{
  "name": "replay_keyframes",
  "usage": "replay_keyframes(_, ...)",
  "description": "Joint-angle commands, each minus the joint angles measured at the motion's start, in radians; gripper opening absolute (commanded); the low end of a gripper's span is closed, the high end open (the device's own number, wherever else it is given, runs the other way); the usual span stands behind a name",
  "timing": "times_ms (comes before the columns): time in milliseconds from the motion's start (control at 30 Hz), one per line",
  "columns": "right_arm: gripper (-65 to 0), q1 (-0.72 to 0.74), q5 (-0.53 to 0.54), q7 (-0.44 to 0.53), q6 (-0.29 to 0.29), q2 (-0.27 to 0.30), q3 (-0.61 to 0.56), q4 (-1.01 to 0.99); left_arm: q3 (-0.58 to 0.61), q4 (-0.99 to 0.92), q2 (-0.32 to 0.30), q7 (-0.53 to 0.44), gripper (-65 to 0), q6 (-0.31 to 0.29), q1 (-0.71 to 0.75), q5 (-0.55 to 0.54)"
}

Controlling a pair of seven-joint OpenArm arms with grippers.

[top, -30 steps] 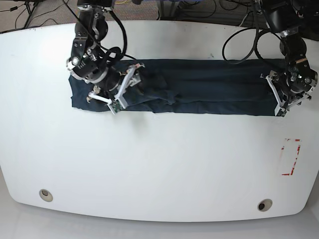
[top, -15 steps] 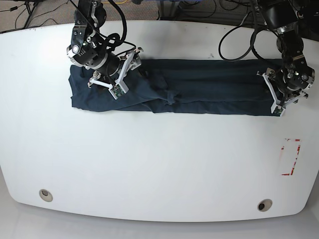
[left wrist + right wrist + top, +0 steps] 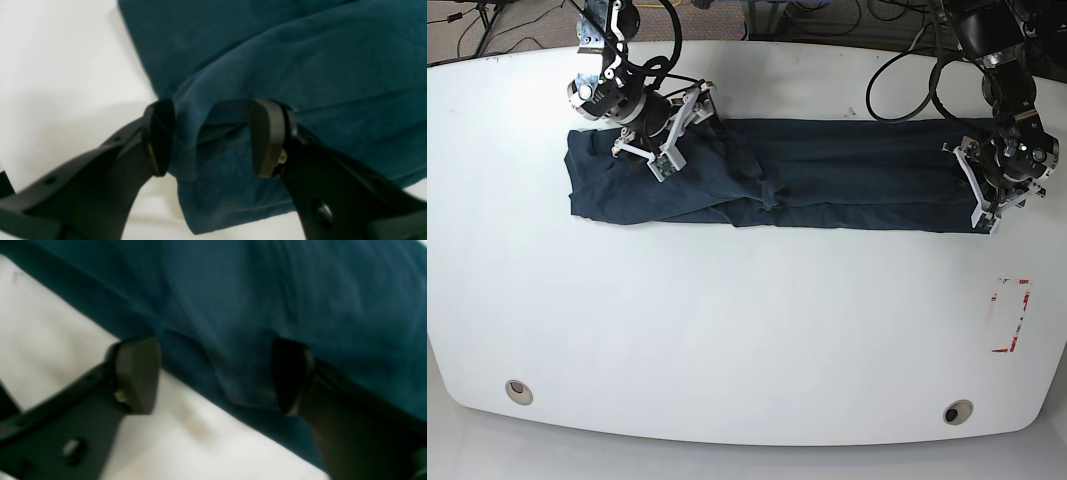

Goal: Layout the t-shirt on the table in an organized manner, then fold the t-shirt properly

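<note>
The dark navy t-shirt (image 3: pixel 827 180) lies as a long folded strip across the far half of the white table (image 3: pixel 747 330). My right gripper (image 3: pixel 675 138) hovers over the strip's left part near its far edge. In the right wrist view the right gripper (image 3: pixel 213 373) is open, and its fingers straddle the t-shirt (image 3: pixel 267 290) edge above the table (image 3: pixel 50 323). My left gripper (image 3: pixel 992 195) sits at the strip's right end. In the left wrist view the left gripper (image 3: pixel 215 136) is open, and a raised fold of the t-shirt (image 3: pixel 300 60) rests against one pad.
A red-outlined rectangle (image 3: pixel 1011 315) marks the table near its right edge. Two round grommet holes (image 3: pixel 519 391) (image 3: pixel 958 411) sit near the front edge. Black cables (image 3: pixel 907 70) loop behind the shirt at the far right.
My right gripper has sunk a little above the shirt's left part and moved toward the far edge, jaws a little wider. The left gripper has hardly moved.
</note>
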Motion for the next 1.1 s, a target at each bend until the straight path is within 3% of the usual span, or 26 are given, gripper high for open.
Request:
replay_keyframes(0,-28.9,0.011,0.017,0.052,0.001,0.008,0.002,-0.021,-0.003,0.015,-0.015,-0.007,-31.1,0.002,-0.011,-0.002)
replay_keyframes(167,-47.6,0.013,0.018,0.064,0.001,0.028,0.003,-0.044,-0.003,0.015,-0.015,-0.007,-31.1,0.002,-0.007,-0.002)
replay_keyframes(267,-54.2,0.011,0.018,0.064,0.001,0.031,0.003,-0.033,-0.003,0.015,-0.015,-0.007,-31.1,0.002,0.004,-0.002)
replay_keyframes(633,-56.3,-0.024,0.017,0.053,0.001,0.059,0.006,0.076,-0.003,0.015,-0.015,-0.008,-31.1,0.002,0.008,-0.002)
replay_keyframes(867,-56.3,-0.027,0.017,-0.041,0.001,0.091,0.006,0.128,-0.003,0.015,-0.018,-0.008,-31.1,0.002,0.008,-0.001)
replay_keyframes(1067,-55.6,-0.053,0.017,-0.053,0.001,0.122,0.006,0.146,-0.003,0.014,-0.02,-0.008,-31.1,0.002,0.008,-0.001)
